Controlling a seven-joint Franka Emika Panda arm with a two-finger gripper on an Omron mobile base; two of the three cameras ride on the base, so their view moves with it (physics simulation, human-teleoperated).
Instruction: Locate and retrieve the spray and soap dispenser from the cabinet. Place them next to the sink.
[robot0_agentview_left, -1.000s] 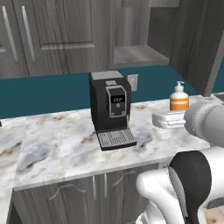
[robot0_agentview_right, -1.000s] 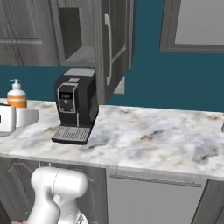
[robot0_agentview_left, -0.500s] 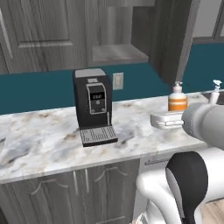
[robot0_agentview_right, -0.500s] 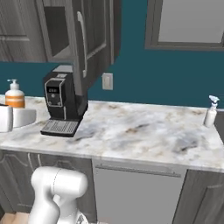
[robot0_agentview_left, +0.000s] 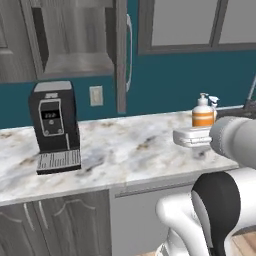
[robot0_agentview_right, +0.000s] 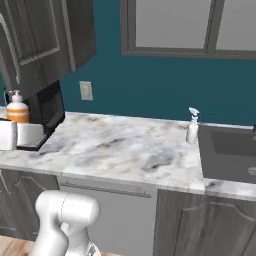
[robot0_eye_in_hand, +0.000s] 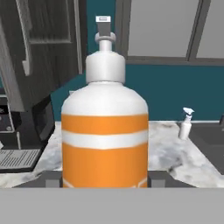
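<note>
The gripper (robot0_eye_in_hand: 105, 183) is clamped on the soap dispenser (robot0_eye_in_hand: 105, 131) — in the hand view its two dark finger tips sit hard against the orange body on either side, low down, and the bottle stands upright between them with the white pump head on top. In the left base view the same bottle (robot0_agentview_left: 203, 114) rides above the hand, over the marble counter (robot0_agentview_left: 125, 145), with the coffee machine (robot0_agentview_left: 54, 127) well off to one side.

Taking the sink (robot0_agentview_right: 232, 155) as the landmark: the spray (robot0_agentview_right: 192, 127) stands upright on the counter just beside the sink's near edge, so by my reading that half of the job is finished. The soap dispenser is out of the cabinet (robot0_agentview_right: 45, 35) but well apart from the sink, carried in the air on the far side of the counter from it.

What remains, I judge, is to bring the dispenser across toward the sink and set it down near the spray — then let go.
</note>
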